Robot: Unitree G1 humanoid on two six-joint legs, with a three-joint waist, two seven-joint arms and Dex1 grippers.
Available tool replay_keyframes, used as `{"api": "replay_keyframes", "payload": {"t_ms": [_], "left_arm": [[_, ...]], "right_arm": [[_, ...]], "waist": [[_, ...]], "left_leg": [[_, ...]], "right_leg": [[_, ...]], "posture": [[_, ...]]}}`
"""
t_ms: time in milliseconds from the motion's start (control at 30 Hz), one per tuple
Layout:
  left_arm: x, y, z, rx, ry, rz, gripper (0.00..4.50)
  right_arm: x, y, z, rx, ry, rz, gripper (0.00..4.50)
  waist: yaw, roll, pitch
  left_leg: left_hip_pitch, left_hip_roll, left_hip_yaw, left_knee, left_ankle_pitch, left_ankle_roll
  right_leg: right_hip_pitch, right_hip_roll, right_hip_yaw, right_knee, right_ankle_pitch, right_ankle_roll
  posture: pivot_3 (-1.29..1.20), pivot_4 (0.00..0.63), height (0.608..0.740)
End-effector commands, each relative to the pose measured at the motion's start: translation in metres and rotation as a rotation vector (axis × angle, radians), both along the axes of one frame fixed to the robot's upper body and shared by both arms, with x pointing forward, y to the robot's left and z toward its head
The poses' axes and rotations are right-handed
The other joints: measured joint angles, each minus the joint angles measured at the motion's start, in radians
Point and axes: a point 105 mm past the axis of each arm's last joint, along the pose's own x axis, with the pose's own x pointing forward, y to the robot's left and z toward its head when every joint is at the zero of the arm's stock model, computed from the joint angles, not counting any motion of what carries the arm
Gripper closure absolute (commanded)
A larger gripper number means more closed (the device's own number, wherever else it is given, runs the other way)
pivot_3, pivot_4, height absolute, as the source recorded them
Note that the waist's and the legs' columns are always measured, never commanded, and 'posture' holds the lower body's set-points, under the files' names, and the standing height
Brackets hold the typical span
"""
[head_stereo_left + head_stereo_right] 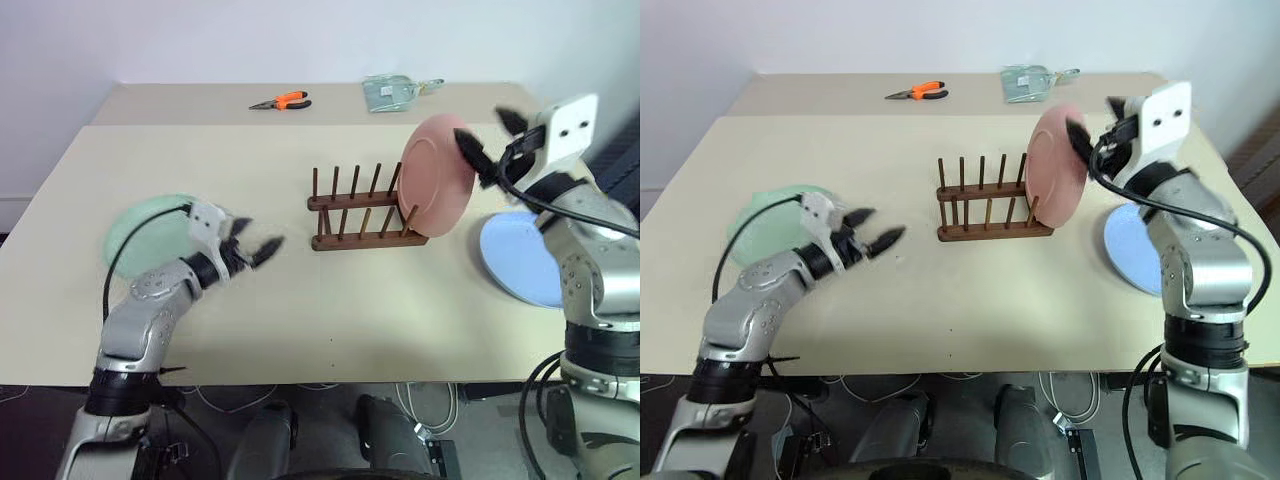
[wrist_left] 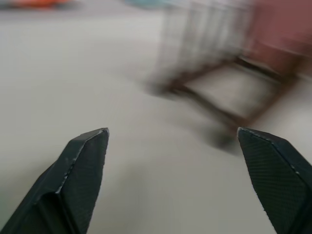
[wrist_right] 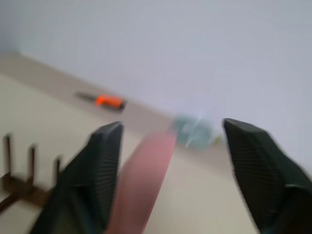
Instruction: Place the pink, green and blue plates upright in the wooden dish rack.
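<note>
The wooden dish rack (image 1: pixel 360 212) stands mid-table. The pink plate (image 1: pixel 437 178) stands on edge at the rack's right end, leaning on the last pegs. My right gripper (image 1: pixel 487 130) is open at the plate's upper right rim. In the right wrist view the pink rim (image 3: pixel 146 180) sits between the parted fingers, gripped by neither. The green plate (image 1: pixel 145 228) lies flat at the left, behind my left arm. My left gripper (image 1: pixel 262 236) hovers open and empty, pointing at the rack (image 2: pixel 219 92). The blue plate (image 1: pixel 515 258) lies flat at the right, partly under my right arm.
Orange-handled pliers (image 1: pixel 283 101) and a clear dustpan (image 1: pixel 395 92) lie on a second table (image 1: pixel 180 105) at the back. Bare tabletop (image 1: pixel 330 310) stretches between the rack and the near edge.
</note>
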Motion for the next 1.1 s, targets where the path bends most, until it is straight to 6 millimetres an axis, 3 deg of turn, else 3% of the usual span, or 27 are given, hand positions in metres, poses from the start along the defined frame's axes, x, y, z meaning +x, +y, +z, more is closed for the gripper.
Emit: {"api": "replay_keyframes", "payload": {"t_ms": [33,100,133,233,333,433,567,667,833,900,1000,1100], "left_arm": [[0.008,0.084,0.023,-0.055,-0.050,0.504,0.00],[-0.003,0.131,0.021,-0.104,-0.021,0.772,0.00],[-0.009,0.145,0.020,-0.128,-0.007,0.853,0.00],[-0.029,0.172,0.011,-0.200,0.041,0.988,0.00],[-0.045,0.181,-0.004,-0.280,0.110,1.012,0.00],[-0.055,0.172,-0.022,-0.379,0.205,0.941,0.00],[-0.057,0.145,-0.036,-0.574,0.278,0.791,0.00],[-0.056,0.132,-0.041,-0.684,0.291,0.758,0.81],[-0.047,0.121,-0.036,-0.705,0.270,0.723,3.31],[-0.035,0.107,-0.014,-0.646,0.186,0.629,4.42],[-0.020,0.062,0.045,-0.555,-0.035,0.374,4.42],[-0.017,0.026,0.087,-0.525,-0.167,0.197,4.42]], "right_arm": [[-0.022,0.046,0.023,-0.173,-0.152,0.161,0.02],[-0.032,0.077,0.014,-0.256,-0.148,0.283,0.02],[-0.036,0.088,0.009,-0.285,-0.144,0.326,0.02],[-0.044,0.114,-0.010,-0.314,-0.100,0.441,0.02],[-0.048,0.131,-0.026,-0.314,-0.063,0.518,0.02],[-0.048,0.137,-0.033,-0.307,-0.047,0.550,0.02],[-0.048,0.141,-0.037,-0.307,-0.037,0.571,0.02],[-0.046,0.143,-0.042,-0.324,-0.031,0.572,0.00],[-0.044,0.143,-0.049,-0.335,0.014,0.582,0.00],[-0.044,0.143,-0.051,-0.338,0.037,0.588,0.00],[-0.044,0.144,-0.050,-0.393,-0.003,0.560,0.00],[-0.044,0.151,-0.051,-0.484,-0.053,0.542,0.00]], "waist": [[-0.006,-0.001,0.000],[-0.018,-0.001,-0.001],[-0.021,-0.001,-0.001],[-0.018,-0.002,-0.001],[-0.012,-0.004,-0.002],[-0.007,-0.006,-0.002],[-0.006,-0.005,-0.003],[-0.006,-0.005,-0.003],[0.001,-0.005,-0.003],[0.005,-0.006,-0.003],[0.011,-0.007,-0.002],[0.009,-0.007,-0.002]], "left_leg": [[0.000,0.000,0.000,0.000,0.000,0.000],[0.000,0.000,-0.001,-0.001,0.000,0.000],[0.000,0.000,-0.001,-0.001,0.000,0.000],[0.001,0.000,-0.001,0.000,0.000,-0.001],[0.000,-0.001,-0.001,0.000,0.000,-0.001],[-0.001,-0.001,-0.003,0.001,0.000,-0.001],[0.000,-0.001,-0.004,0.001,0.001,-0.002],[0.001,-0.001,-0.004,0.001,0.001,-0.002],[0.001,-0.001,-0.003,0.001,0.001,-0.002],[0.001,-0.001,-0.003,0.001,0.001,-0.002],[-0.001,-0.001,-0.003,0.002,0.001,-0.002],[-0.001,-0.001,-0.003,0.002,0.001,-0.002]], "right_leg": [[0.000,0.000,0.000,0.000,0.000,0.000],[0.000,0.000,0.000,0.000,0.000,0.000],[0.000,0.000,0.000,0.000,0.000,0.000],[0.000,0.000,0.000,0.000,0.000,0.001],[0.000,0.000,0.000,0.000,0.000,0.001],[0.001,-0.001,-0.001,0.000,0.001,0.001],[0.001,0.000,-0.002,0.001,0.001,0.001],[0.001,-0.001,-0.002,0.002,0.000,0.001],[0.001,0.000,-0.001,0.002,0.000,0.001],[0.001,0.000,-0.002,0.002,0.000,0.001],[0.001,0.000,-0.002,0.001,0.001,0.001],[0.001,0.000,-0.002,0.000,0.001,0.001]], "posture": [[0.00,0.150,0.740],[0.00,0.150,0.740],[0.00,0.150,0.740],[0.00,0.150,0.740],[0.00,0.150,0.740],[0.00,0.150,0.740],[0.00,0.150,0.740],[0.00,0.150,0.740],[0.00,0.150,0.740],[0.00,0.150,0.740],[0.00,0.150,0.740],[0.00,0.150,0.740]]}}
